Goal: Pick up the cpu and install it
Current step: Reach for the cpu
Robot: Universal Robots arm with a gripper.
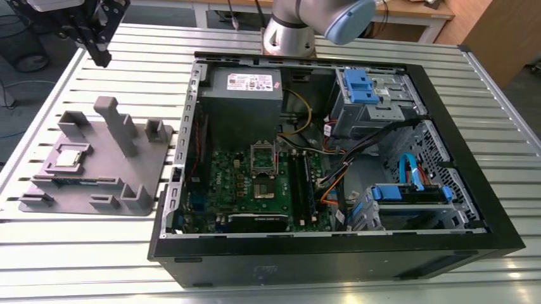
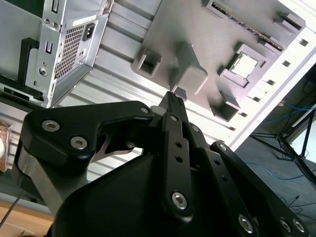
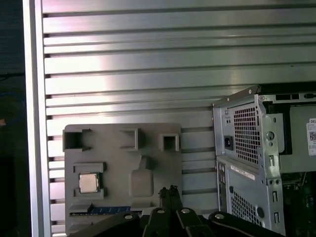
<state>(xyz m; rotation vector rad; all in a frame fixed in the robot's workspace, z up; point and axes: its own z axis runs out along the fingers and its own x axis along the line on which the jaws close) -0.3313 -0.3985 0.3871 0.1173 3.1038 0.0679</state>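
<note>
Slatted aluminium table (image 1: 76, 253): pale silver, grooves running lengthwise, bright glare on the slats. Light wooden desk (image 1: 414, 9) beyond the far edge. Wooden panel (image 1: 498, 38) at the exterior view's right. Dark floor (image 2: 298, 185) with loose blue cables (image 2: 269, 167) and black tripod legs (image 2: 291, 148).

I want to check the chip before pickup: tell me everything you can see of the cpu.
The cpu is a small flat square chip with a dull silver metal top and a thin pale rim. It lies flat in a square recess of the grey holder tray, to the exterior view's left of the computer case. Only the tray touches it.
</note>
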